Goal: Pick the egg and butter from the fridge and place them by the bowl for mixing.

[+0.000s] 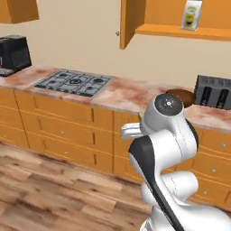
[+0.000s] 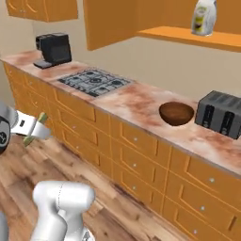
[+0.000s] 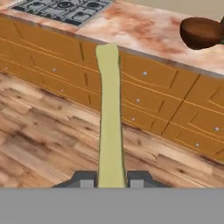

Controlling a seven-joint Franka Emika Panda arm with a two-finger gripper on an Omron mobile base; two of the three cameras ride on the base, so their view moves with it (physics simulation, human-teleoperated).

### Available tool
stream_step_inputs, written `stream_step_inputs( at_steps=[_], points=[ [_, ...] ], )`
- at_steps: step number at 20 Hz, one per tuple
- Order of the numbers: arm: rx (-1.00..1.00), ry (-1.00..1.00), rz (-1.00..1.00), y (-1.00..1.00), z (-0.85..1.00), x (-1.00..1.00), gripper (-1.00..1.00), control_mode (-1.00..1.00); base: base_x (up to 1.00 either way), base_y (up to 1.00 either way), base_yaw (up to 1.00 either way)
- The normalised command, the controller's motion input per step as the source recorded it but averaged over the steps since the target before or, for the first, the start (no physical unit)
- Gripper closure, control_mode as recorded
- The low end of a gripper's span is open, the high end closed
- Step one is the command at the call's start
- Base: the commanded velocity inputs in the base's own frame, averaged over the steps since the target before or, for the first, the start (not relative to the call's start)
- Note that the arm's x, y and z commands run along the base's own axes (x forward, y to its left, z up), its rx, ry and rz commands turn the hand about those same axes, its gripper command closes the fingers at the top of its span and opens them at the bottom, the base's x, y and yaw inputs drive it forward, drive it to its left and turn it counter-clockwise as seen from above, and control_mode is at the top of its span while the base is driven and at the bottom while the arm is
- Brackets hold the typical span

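While the gripper (image 3: 112, 178) hangs over open wood floor (image 3: 39, 144) short of the cabinet fronts (image 3: 144, 100), its jaws pinch a long pale yellow-green stick (image 3: 109, 113); what it is, I cannot tell. Bowl (image 2: 176, 113) sits on the counter (image 2: 136, 101) set back from the front edge, just beside the toaster (image 2: 221, 113), well apart from the hob (image 2: 96, 81). Arm hides part of the bowl in left base view.

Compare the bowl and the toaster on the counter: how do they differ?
The bowl is round, shallow and glossy dark brown; the toaster is boxy and dark grey. The bowl sits low and open-topped; the toaster stands taller, with slots on its front face. Both rest on the marbled counter, side by side.
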Motion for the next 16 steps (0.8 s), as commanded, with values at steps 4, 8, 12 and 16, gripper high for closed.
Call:
stream_step_inputs(
  at_steps=[4, 8, 12, 16],
  points=[
    [0.00, 0.00, 0.00, 0.00, 0.00, 0.00, 1.00, 1.00, 0.87, 0.53, -0.86],
    [0.00, 0.00, 0.00, 0.00, 0.00, 0.00, 1.00, 1.00, 0.69, 0.51, -0.91],
    [0.00, 0.00, 0.00, 0.00, 0.00, 0.00, 1.00, 1.00, 0.45, 0.42, -0.96],
    [0.00, 0.00, 0.00, 0.00, 0.00, 0.00, 1.00, 1.00, 0.21, 0.00, -0.75]
  ],
)
